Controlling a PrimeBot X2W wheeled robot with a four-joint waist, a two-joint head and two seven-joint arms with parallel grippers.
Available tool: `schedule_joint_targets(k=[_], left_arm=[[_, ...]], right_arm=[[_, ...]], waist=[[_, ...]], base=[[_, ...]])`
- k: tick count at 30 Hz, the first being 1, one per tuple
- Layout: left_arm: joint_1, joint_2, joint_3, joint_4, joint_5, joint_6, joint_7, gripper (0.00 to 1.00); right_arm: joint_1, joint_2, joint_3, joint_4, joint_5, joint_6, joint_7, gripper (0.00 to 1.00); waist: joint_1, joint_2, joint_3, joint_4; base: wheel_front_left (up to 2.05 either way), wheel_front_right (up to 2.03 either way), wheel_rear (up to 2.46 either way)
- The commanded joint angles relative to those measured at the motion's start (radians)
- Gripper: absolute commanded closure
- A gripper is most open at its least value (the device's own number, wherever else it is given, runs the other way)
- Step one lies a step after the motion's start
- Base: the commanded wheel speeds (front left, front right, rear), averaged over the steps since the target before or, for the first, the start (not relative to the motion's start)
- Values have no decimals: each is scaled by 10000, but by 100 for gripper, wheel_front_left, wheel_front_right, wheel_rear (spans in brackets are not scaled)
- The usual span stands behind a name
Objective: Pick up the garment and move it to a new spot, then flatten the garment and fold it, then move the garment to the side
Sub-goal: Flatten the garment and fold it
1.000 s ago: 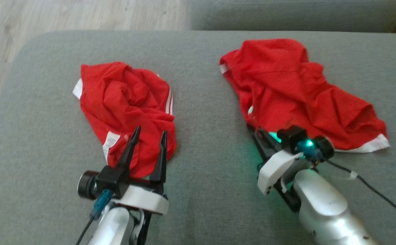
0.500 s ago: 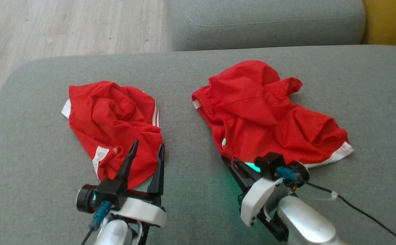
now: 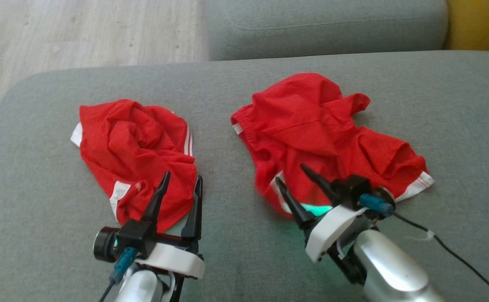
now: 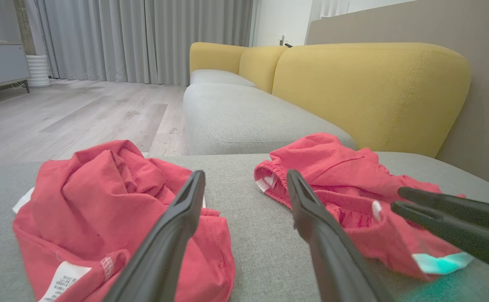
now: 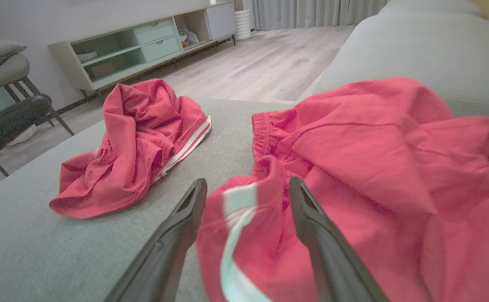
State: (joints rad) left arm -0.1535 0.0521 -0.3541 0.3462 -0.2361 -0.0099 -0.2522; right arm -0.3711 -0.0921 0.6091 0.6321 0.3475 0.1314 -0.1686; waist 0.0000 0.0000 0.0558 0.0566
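A grey sofa seat [image 3: 244,84] spreads out in front, with pale wood floor [image 3: 80,33] beyond and yellow back cushions [image 4: 370,84] behind. Two crumpled red garments lie well apart on it. The left gripper [image 3: 183,176] hovers at the left garment [image 3: 131,155], jaws spread and empty. The right gripper [image 3: 290,173] is spread too, gripping nothing — it straddles the right garment [image 3: 324,130] at its white-trimmed near edge.

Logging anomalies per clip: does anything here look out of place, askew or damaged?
Nothing damaged or spilled. The left garment and the right garment lie crumpled, not flat, on the grey cushion; a black cable trails across it.
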Motion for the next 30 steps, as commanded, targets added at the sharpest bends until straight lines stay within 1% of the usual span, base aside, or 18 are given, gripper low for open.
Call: schedule_joint_targets(k=[1, 6, 8, 11, 14, 17, 20, 25, 30], left_arm=[[-286, 53, 375, -376, 113, -16, -95, 0], [-295, 53, 435, -457, 121, -4, -95, 0], [-323, 51, 435, -484, 131, -20, -95, 0], [-369, 45, 429, -535, 145, -34, -95, 0], [-407, 35, 366, -558, 156, -65, -95, 0], [-461, 22, 288, -586, 123, -87, -95, 0], [-521, 11, 225, -565, 53, -121, -95, 0], [-691, -1, 155, -492, -27, -198, -95, 0], [-1038, -9, -386, -312, 87, -489, -95, 0]], right_arm=[[-34, 55, -118, -446, -162, -7, -196, 0], [163, -88, -1138, -729, -644, -7, -157, 0], [249, -144, -1748, -804, -1004, -7, -216, 0], [444, -48, -3253, -953, -1646, -7, -420, 0], [833, 195, -4746, -1255, -2171, -7, -619, 0], [1303, 352, -5696, -1679, -2514, -7, -785, 0], [1694, 403, -6068, -1975, -2789, -7, -862, 0], [1845, 415, -6082, -2387, -2446, -7, -914, 0], [1835, 417, -6141, -2650, -2321, -7, -927, 0]], waist=[[0, 0, -24, -103], [0, 0, -37, -422], [0, 0, -15, -538], [0, 0, 22, -697], [0, 0, 73, -800], [0, 0, 189, -876], [0, 0, 301, -918], [0, 0, 507, -956], [0, 0, 680, -937]], base=[[0, 0, 0], [0, 0, 0], [0, 0, 0], [0, 0, 0], [0, 0, 0], [0, 0, 0], [0, 0, 0], [0, 0, 0], [0, 0, 0]])
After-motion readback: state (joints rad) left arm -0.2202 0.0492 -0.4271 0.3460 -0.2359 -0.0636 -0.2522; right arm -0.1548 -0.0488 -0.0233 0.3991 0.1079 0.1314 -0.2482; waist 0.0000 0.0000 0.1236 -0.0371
